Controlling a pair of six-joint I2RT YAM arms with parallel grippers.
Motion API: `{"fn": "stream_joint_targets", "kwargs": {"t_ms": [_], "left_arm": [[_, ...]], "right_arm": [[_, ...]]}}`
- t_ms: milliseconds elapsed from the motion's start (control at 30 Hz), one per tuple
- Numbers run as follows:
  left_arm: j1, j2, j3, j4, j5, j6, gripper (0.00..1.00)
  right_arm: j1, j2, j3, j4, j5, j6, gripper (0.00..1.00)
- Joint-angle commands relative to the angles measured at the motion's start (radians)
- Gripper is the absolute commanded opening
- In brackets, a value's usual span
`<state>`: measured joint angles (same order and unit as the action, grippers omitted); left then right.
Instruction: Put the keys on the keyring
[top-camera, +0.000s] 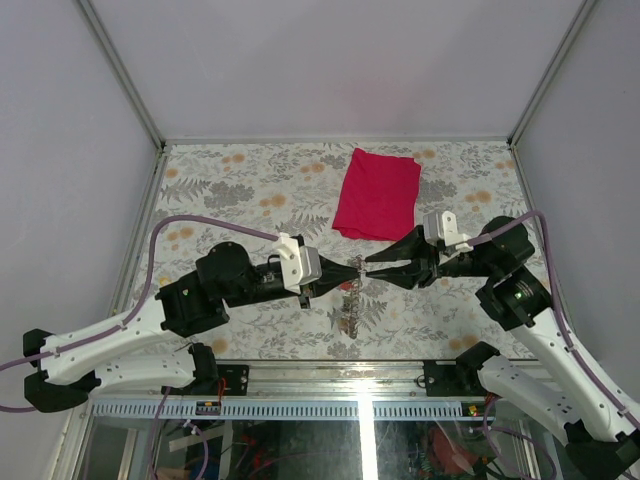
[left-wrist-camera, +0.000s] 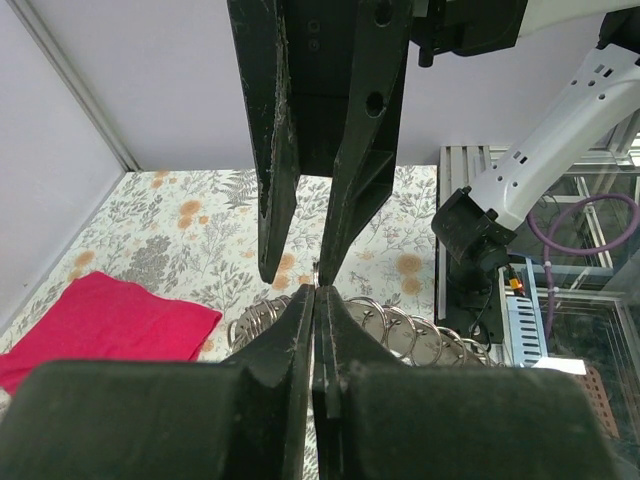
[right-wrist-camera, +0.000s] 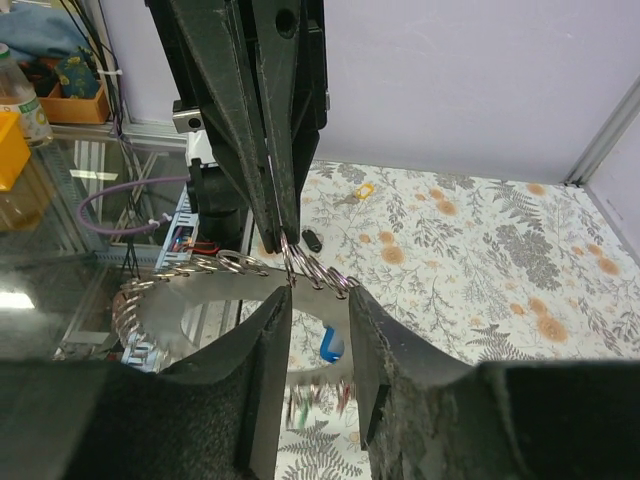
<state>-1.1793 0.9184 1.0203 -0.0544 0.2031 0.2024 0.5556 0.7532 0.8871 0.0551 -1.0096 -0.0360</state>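
- Left claw (right-wrist-camera: 284, 238): jaws together, clamped on a wire loop at the rim of the keyring (right-wrist-camera: 160, 312), which hangs just below its tips.
- Right claw (right-wrist-camera: 318, 305): jaws apart, tip to tip with the left claw, either side of the loops (right-wrist-camera: 322, 276).
- Blue key (right-wrist-camera: 332, 347): below the right claw's gap.
- Orange key (right-wrist-camera: 365, 190) and black key (right-wrist-camera: 312, 240): on the table (right-wrist-camera: 480, 250) near the left claw, apart from the keyring.
- Red cloth (top-camera: 378, 193): beyond both claws.

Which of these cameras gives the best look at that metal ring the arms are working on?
The right wrist view. There the keyring sits close, with its flat grey band and small wire loops plain. The left wrist view catches many of its loops but only part of its band; the top view shows just a thin strip, edge-on.
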Motion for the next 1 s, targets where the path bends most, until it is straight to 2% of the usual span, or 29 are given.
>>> {"fn": "stream_joint_targets", "kwargs": {"t_ms": [0,467,733,967], "left_arm": [[-0.005,-0.027,0.015,0.128,0.01,-0.008,0.0],[-0.006,-0.029,0.0,0.17,-0.032,-0.017,0.0],[-0.006,-0.027,-0.003,0.187,-0.045,-0.022,0.0],[-0.006,-0.022,-0.005,0.189,-0.051,-0.024,0.0]], "right_arm": [[-0.002,0.009,-0.001,0.136,-0.037,0.053,0.35],[0.0,0.005,-0.045,0.275,-0.065,0.162,0.3],[0.0,0.021,-0.06,0.379,-0.083,0.243,0.22],[0.007,0.022,-0.074,0.441,-0.084,0.283,0.24]]}}
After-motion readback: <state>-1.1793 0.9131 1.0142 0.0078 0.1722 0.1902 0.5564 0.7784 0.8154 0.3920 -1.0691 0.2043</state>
